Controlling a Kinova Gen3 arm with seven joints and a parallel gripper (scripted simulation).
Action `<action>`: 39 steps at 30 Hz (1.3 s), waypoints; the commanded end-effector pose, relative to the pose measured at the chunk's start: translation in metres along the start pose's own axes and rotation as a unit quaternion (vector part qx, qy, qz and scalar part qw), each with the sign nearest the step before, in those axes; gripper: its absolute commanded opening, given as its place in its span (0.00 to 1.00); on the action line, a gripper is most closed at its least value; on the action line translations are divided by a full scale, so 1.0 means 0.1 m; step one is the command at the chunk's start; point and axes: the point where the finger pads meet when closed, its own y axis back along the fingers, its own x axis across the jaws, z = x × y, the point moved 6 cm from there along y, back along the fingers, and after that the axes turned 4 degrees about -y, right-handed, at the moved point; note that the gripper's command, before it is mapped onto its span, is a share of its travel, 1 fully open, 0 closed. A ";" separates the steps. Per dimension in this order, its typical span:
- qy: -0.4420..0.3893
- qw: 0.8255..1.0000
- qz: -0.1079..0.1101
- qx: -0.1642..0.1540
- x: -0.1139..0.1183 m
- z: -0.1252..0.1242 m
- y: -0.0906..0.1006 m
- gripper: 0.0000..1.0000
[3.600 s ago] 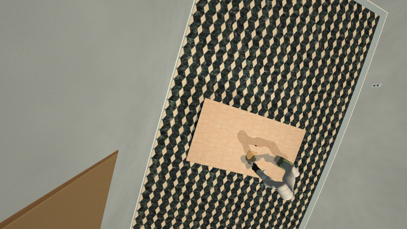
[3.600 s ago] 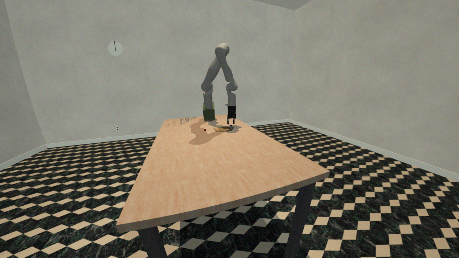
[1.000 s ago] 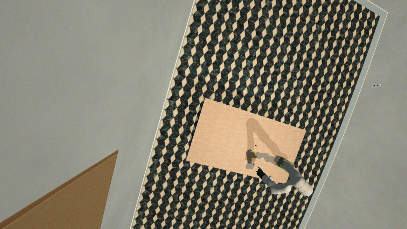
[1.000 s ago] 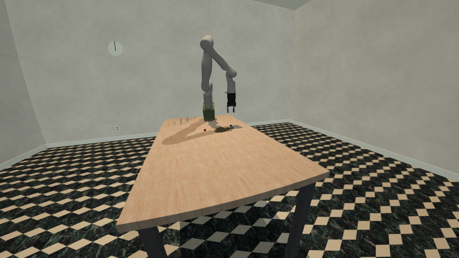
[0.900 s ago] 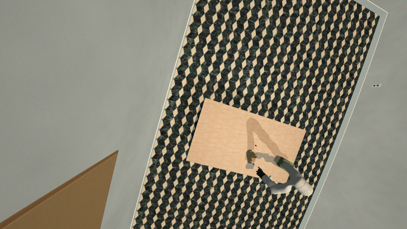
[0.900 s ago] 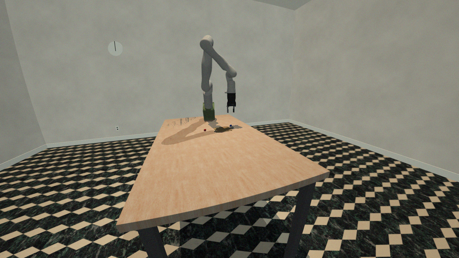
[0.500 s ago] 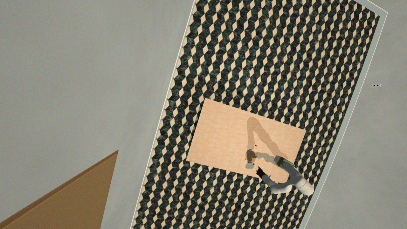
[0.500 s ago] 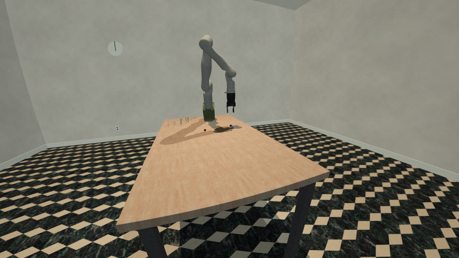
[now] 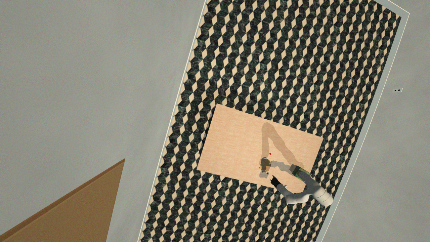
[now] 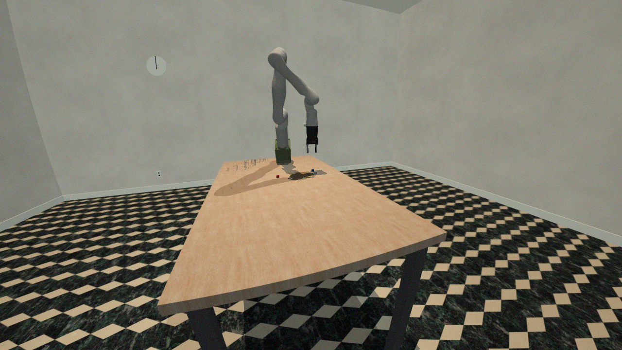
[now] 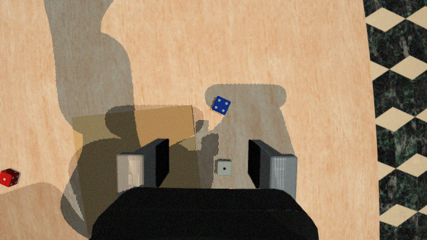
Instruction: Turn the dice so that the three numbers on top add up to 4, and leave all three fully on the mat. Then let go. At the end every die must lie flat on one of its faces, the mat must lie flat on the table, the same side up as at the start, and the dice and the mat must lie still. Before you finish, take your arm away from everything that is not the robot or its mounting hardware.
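A: What's the biggest thing here?

B: The wooden table (image 10: 278, 226), standing on a checkered floor (image 10: 500, 243). The grey arm (image 10: 278, 91) rises from a green base (image 10: 283, 154) at the far end of it.

A: And the gripper?

B: The gripper (image 11: 208, 163) hangs above the table, pointing straight down, fingers wide apart with nothing between them.

A: Where's the mat?

B: The tan mat (image 11: 167, 123) lies flat on the table, mostly in shadow, under and beyond the finger on the left of the wrist view.

A: The dice?

B: None is on the mat. The white die (image 11: 224, 167) sits on bare wood just off the mat's edge, below the gap between the fingers, one dot up. The blue die (image 11: 221, 105) is near the mat's corner, turned at an angle, four dots up. The red die (image 11: 9, 177) lies well apart on the other side of the mat; I cannot tell its top number.
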 end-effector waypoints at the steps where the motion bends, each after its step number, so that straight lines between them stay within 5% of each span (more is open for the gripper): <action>1: -0.013 1.000 0.002 -0.001 -0.02 0.03 0.01 1.00; 39: -0.089 0.996 0.005 -0.002 -0.17 0.17 0.03 1.00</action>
